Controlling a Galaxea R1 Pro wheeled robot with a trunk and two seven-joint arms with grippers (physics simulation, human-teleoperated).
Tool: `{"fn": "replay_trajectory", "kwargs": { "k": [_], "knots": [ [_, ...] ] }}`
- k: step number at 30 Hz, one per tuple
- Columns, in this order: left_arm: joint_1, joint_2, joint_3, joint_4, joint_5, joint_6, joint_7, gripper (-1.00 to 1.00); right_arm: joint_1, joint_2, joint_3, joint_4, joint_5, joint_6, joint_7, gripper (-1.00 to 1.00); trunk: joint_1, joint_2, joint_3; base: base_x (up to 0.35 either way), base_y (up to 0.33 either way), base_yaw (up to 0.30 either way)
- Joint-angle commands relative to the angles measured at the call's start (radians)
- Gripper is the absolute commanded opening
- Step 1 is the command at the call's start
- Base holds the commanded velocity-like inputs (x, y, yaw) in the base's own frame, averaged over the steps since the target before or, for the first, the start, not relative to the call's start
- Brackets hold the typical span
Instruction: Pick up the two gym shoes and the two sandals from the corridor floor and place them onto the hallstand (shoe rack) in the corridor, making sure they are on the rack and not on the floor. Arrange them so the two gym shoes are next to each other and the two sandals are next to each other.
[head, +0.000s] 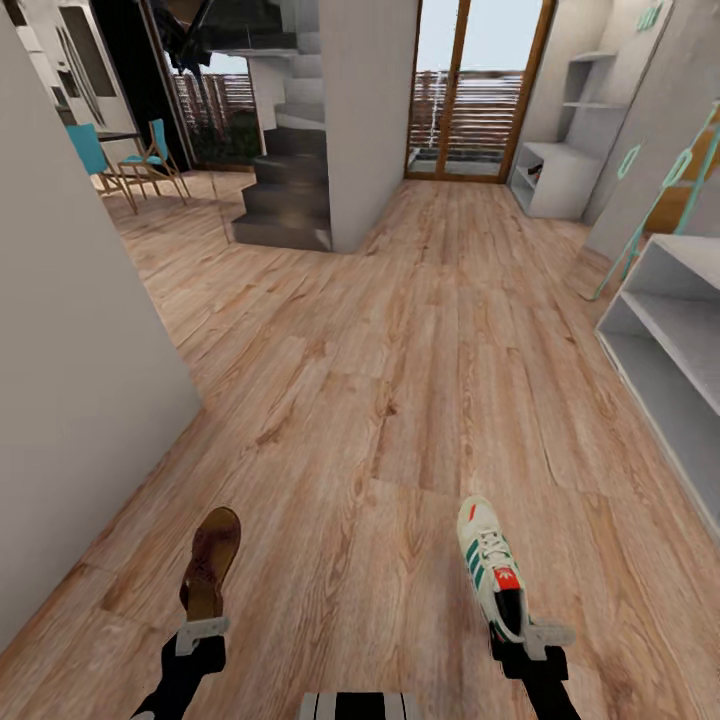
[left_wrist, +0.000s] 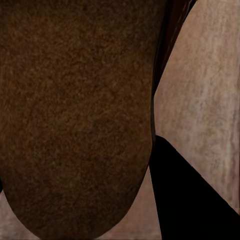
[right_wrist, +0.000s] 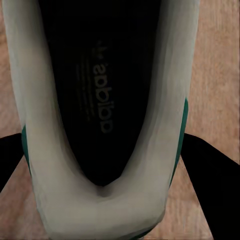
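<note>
Sandal (head: 210, 566) in left gripper (head: 201, 634), gym shoe (head: 490, 566) in right gripper (head: 533, 636).

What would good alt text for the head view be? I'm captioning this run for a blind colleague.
The robot carries a brown sandal in its left gripper and a white gym shoe with green stripes in its right gripper, above the wood-plank corridor floor. Pale grey hallstand shelves stand at the right; stairs and a glass door lie ahead.
</note>
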Motion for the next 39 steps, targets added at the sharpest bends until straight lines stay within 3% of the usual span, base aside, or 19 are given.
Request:
{"fn": "replay_trajectory", "kwargs": {
  "k": [1,2,8,39],
  "knots": [
    [0.018,0.001,0.012,0.011,0.002,-0.009,-0.011,-1.0,-0.001,0.0,0.011,0.041,-0.007,-0.036,-0.005,-1.0,-0.001,0.0,0.005,0.0,0.0,-0.185],
    [0.055,0.006,0.018,0.017,0.002,-0.037,-0.011,-1.0,-0.001,0.002,0.011,0.086,-0.008,-0.061,-0.004,-1.0,-0.001,0.0,0.01,0.0,0.0,-0.185],
    [0.079,0.013,0.018,0.026,0.001,-0.087,-0.011,-1.0,0.006,0.015,0.01,0.106,-0.008,-0.069,-0.004,-1.0,-0.004,0.002,0.041,0.0,0.0,-0.204],
    [0.08,0.012,0.015,0.027,-0.005,-0.091,-0.013,-1.0,0.007,0.028,0.01,0.106,-0.007,-0.07,-0.004,-1.0,-0.018,0.009,0.193,0.0,0.0,-0.246]
  ]
}}
